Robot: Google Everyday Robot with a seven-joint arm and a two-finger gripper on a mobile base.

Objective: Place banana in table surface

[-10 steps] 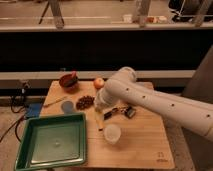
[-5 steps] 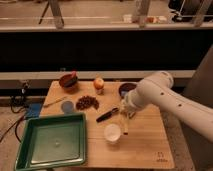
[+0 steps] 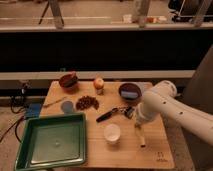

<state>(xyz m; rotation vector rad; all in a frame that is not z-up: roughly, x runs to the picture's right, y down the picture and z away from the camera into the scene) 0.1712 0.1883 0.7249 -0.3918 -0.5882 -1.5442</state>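
Arm's swung back to the right since half a second ago, and the banana is still hanging from the gripper.
It's just right of the white cup and clear of the green tray. Gripper hangs well above the wood near the black-handled utensil; it's holding the banana, but can't tell how wide it's spread.
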